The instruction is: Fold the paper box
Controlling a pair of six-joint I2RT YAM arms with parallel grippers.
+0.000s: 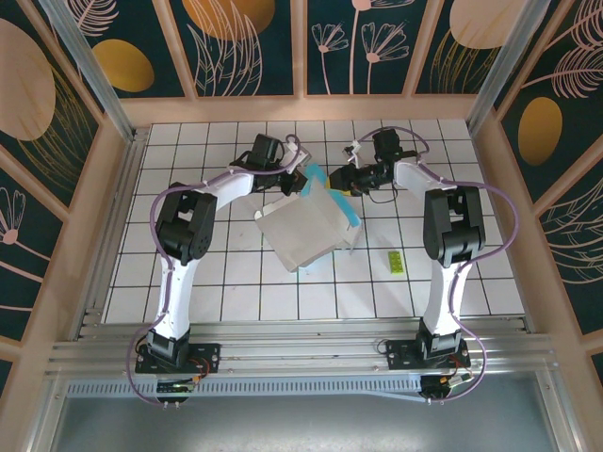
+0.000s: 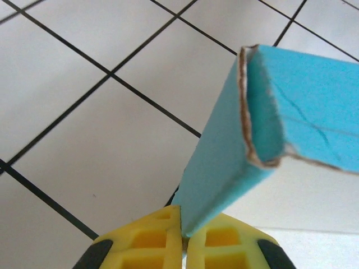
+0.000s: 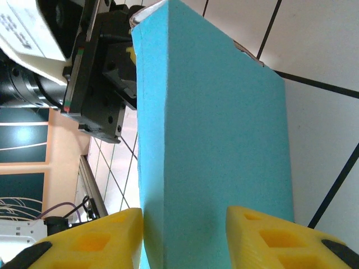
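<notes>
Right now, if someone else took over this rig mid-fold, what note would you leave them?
Left gripper: shut, pinching a teal flap of the paper box.
Right gripper: part open against a raised teal wall of the box.
Box: mid-table on the white tiles, white side up, its far end between the two arms.
Done: teal wall and flap at the far end are folded up.
Left: the rest of the sheet looks flat and unfolded, so the other walls need raising before the box is formed.
</notes>
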